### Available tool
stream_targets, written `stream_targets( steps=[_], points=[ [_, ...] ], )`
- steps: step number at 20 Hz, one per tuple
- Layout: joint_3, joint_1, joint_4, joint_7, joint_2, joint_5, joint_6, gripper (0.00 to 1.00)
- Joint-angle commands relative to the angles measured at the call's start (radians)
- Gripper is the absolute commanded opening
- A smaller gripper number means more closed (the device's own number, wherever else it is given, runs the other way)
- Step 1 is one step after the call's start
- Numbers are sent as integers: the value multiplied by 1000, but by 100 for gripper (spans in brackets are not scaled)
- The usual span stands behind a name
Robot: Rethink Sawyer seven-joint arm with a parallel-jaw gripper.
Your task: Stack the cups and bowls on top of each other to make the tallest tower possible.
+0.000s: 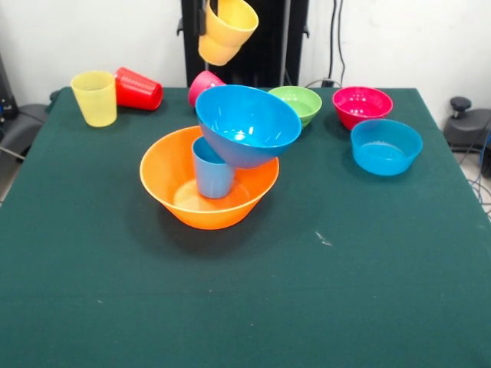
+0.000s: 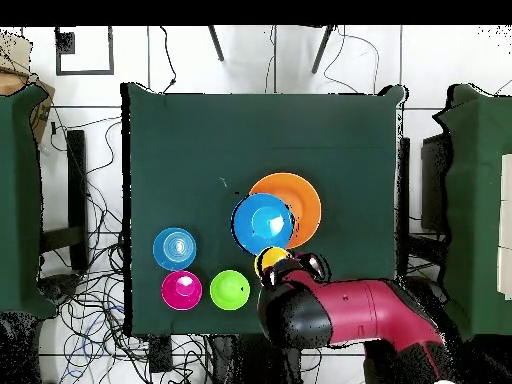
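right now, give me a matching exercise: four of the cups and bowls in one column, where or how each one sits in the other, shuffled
Things:
1. yellow cup
2. red cup
3. light blue cup
4. large blue bowl

States:
A. lying on its side on the table
B. tilted, resting on a cup
C. lifted in the air, held by the gripper
D. standing inside the large orange bowl

Pairs: 1-C, 2-A, 3-D, 4-B
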Motion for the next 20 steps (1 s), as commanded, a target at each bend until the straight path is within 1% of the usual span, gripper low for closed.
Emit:
stream_targets(
  steps=[1, 2, 4, 5, 9, 14, 20],
  points=[
    [-98, 76, -74, 132, 131, -114, -76, 0],
    [-112, 88, -78, 135, 131, -128, -69, 0],
    [-131, 104, -84, 141, 125, -137, -59, 0],
    [-129, 102, -79, 135, 116, -125, -54, 0],
    [-75, 76, -39, 114, 91, -21, -59, 0],
    [-42, 71, -5, 138, 92, 23, -125, 0],
    [18, 27, 31, 113, 99, 83, -168, 0]
  ],
)
